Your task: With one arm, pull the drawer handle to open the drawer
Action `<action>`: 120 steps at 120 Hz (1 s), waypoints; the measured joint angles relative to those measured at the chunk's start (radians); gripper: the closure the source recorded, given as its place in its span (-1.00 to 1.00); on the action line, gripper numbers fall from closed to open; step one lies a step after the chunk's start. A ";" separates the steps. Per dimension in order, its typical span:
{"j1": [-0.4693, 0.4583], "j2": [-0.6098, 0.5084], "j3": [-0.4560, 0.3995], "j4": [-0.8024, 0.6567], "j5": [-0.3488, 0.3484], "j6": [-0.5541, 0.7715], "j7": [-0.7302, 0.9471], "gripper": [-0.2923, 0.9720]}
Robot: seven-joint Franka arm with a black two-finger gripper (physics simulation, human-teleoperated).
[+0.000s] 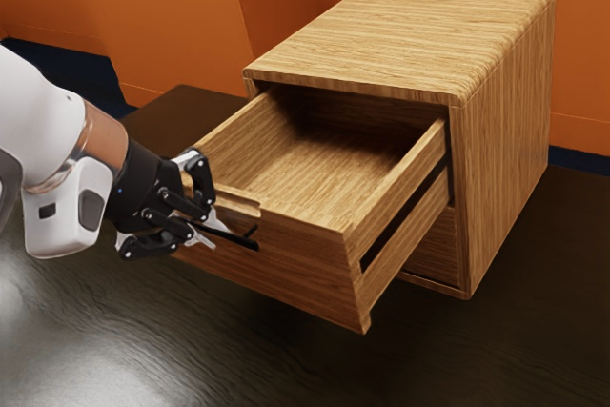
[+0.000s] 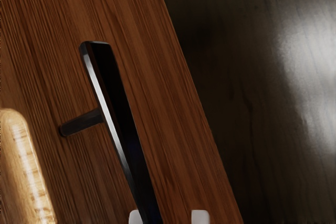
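One drawer point(image 1: 286, 269) stands pulled well out of the wooden cabinet point(image 1: 496, 121) on the dark table point(image 1: 143, 350), and my end effector point(image 1: 210, 226) sits open at the drawer's front, straddling the black handle point(image 1: 232, 236).

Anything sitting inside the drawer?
No, the exterior view shows the drawer pulled out, and its wooden floor is bare.

Drawer point(image 1: 305, 178) out of cabinet point(image 1: 410, 35) on table point(image 1: 143, 350), handle point(image 1: 233, 235) at its front between fingers point(image 2: 199, 217)
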 joint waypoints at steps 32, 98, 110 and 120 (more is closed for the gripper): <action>0.002 -0.012 0.001 -0.008 0.000 -0.015 0.002 0.65; -0.004 -0.002 -0.002 0.182 0.008 -0.179 -0.002 -0.06; 0.014 0.236 -0.006 0.606 0.063 -0.435 -0.092 -0.22; 0.072 0.375 -0.002 0.763 0.101 -0.608 -0.216 -0.33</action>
